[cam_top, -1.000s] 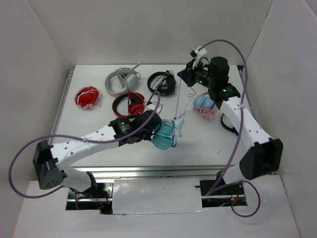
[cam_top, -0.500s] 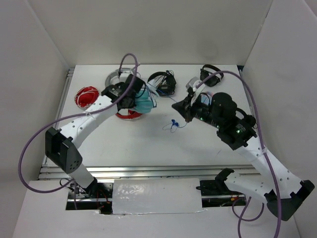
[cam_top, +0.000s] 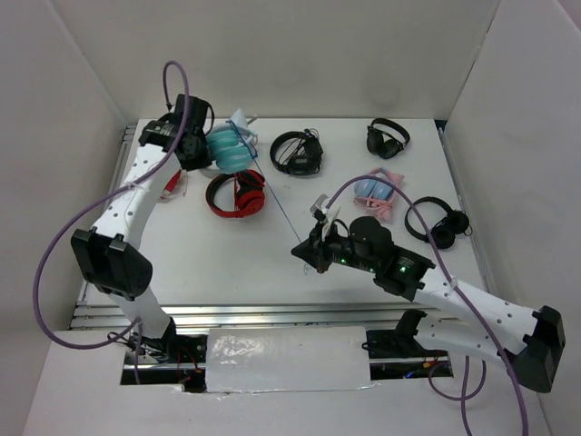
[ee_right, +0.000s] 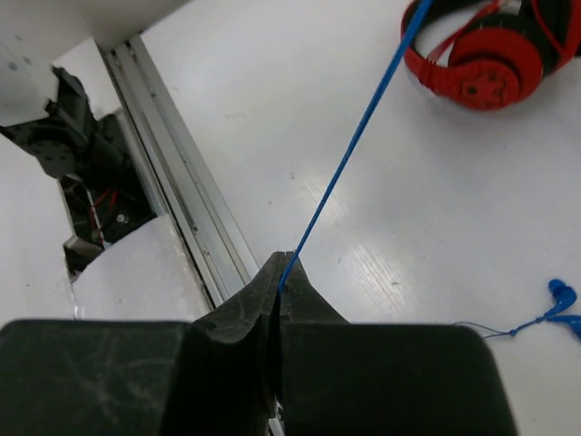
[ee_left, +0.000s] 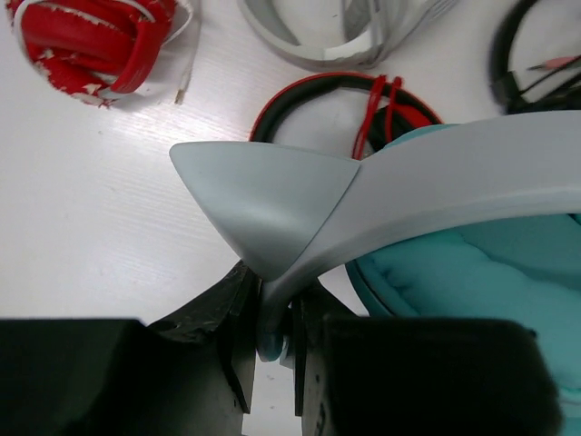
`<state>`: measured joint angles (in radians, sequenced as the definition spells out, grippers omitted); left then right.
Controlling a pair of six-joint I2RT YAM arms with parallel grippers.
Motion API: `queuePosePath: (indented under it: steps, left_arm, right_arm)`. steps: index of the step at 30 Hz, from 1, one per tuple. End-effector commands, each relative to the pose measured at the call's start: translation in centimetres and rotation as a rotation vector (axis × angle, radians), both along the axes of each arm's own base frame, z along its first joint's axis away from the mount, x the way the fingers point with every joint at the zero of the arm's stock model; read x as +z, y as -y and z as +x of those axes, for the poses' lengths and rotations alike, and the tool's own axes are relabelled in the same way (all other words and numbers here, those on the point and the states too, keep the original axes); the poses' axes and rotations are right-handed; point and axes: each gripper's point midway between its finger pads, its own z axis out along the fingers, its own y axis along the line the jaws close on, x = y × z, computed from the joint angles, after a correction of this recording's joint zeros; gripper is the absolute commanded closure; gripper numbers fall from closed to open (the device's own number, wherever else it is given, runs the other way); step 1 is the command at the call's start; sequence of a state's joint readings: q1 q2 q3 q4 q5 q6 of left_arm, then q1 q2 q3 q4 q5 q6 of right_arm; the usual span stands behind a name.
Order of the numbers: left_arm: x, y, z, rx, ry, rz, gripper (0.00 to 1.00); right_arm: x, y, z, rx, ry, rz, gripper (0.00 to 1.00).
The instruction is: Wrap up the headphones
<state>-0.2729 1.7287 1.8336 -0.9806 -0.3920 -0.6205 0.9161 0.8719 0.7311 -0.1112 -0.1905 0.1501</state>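
One headphones (cam_top: 225,148), one cable (ee_right: 345,150), left tool (ee_left: 272,341), right tool (ee_right: 280,272)

The headphones (cam_top: 227,150) are teal, with round padded cups pressed together and a white band bearing a pointed ear, held raised at the far left. Their thin blue cable (ee_right: 354,141) stretches taut and straight toward the near middle.

On the white desk (cam_top: 209,259), red-and-black headphones (cam_top: 238,193). Just behind and right of them, a black pair (cam_top: 297,152). Farther right at the back, a second black pair (cam_top: 388,137). Level to the right, blue-and-pink headphones (cam_top: 375,193), then a third black pair (cam_top: 443,225). Left, a red-and-white bundle (ee_left: 86,41); behind, grey headphones (ee_left: 313,56).
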Motion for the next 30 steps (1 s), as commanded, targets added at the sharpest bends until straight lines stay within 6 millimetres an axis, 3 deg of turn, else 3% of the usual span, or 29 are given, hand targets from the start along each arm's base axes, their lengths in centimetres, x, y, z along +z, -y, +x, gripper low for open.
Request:
queuePosePath:
  steps: [1, 5, 6, 9, 12, 13, 14, 16, 17, 18, 19, 20, 21, 22, 23, 24, 25, 26, 28, 29, 30]
  left_arm:
    - [9.3, -0.1, 1.6, -0.033, 0.321, -0.2, 1.0]
    - [13.9, 1.3, -0.5, -0.158, 0.421, -0.29, 1.0]
    - [14.3, 1.8, -1.0, -0.196, 0.434, -0.307, 1.0]
    - [18.6, 3.9, -4.8, -0.35, 0.564, -0.389, 1.0]
    - [20.7, 6.0, -7.9, -0.485, 0.638, -0.444, 1.0]
    - [21.2, 6.5, -8.8, -0.516, 0.656, -0.453, 1.0]
    - [21.1, 7.6, -9.5, -0.557, 0.655, -0.472, 1.0]
    - [21.9, 8.5, -11.5, -0.614, 0.689, -0.485, 1.0]
    - [21.0, 9.5, -12.4, -0.659, 0.668, -0.49, 1.0]
    - [21.6, 10.0, -13.8, -0.702, 0.699, -0.503, 1.0]
    - [21.2, 10.5, -14.5, -0.742, 0.703, -0.504, 1.0]
    - [18.8, 11.4, -14.9, -0.774, 0.654, -0.52, 1.0]
    - [18.7, 12.7, -16.4, -0.834, 0.666, -0.546, 1.0]
    - [17.6, 13.5, -17.0, -0.853, 0.639, -0.552, 1.0]
    - [14.9, 15.2, -18.1, -0.897, 0.566, -0.557, 1.0]
    - [13.5, 15.7, -18.5, -0.906, 0.531, -0.546, 1.0]
    - [12.2, 15.9, -18.3, -0.881, 0.518, -0.505, 1.0]
    - [9.7, 17.8, -19.7, -0.936, 0.452, -0.491, 1.0]
    - [7.0, 19.7, -21.3, -0.994, 0.399, -0.412, 1.0]
    - [5.3, 20.5, -21.6, -1.011, 0.353, -0.369, 1.0]
    - [3.7, 19.8, -21.1, -0.951, 0.328, -0.28, 1.0]
  right_arm:
    - [-1.0, -1.1, 0.2, 0.006, -0.044, 0.065, 1.0]
    - [-2.5, -0.7, 3.0, -0.038, -0.048, 0.084, 1.0]
    - [-3.1, 0.1, 4.5, -0.08, -0.046, 0.081, 1.0]
    - [-4.7, 0.9, 7.4, -0.103, -0.073, 0.083, 1.0]
    - [-5.9, 0.8, 9.7, -0.088, -0.11, 0.089, 1.0]
    - [-5.4, 0.4, 10.2, -0.067, -0.103, 0.105, 1.0]
    - [-6.6, 0.3, 10.9, -0.062, -0.128, 0.084, 1.0]
    - [-6.1, 0.2, 12.7, -0.077, -0.112, 0.083, 1.0]
    - [-7.1, 0.1, 13.5, -0.086, -0.132, 0.063, 1.0]
    - [-6.0, -0.1, 14.8, -0.097, -0.106, 0.074, 1.0]
    - [-6.1, 0.7, 16.2, -0.127, -0.106, 0.064, 1.0]
    - [-6.0, 1.0, 17.1, -0.133, -0.108, 0.062, 1.0]
    - [-5.3, 1.9, 19.5, -0.166, -0.095, 0.069, 1.0]
    - [-5.2, 2.4, 20.4, -0.173, -0.097, 0.055, 1.0]
    - [-5.0, 2.8, 21.3, -0.178, -0.096, 0.047, 1.0]
    - [-3.6, 2.9, 23.0, -0.174, -0.07, 0.051, 1.0]
    - [-3.8, 4.1, 23.9, -0.191, -0.075, 0.018, 1.0]
    - [-1.3, 4.1, 25.2, -0.188, -0.024, 0.025, 1.0]
    - [-1.0, 5.3, 26.4, -0.199, -0.008, -0.015, 1.0]
    - [1.0, 5.3, 27.0, -0.191, 0.049, -0.016, 1.0]
    - [1.6, 5.6, 26.8, -0.183, 0.058, -0.028, 1.0]
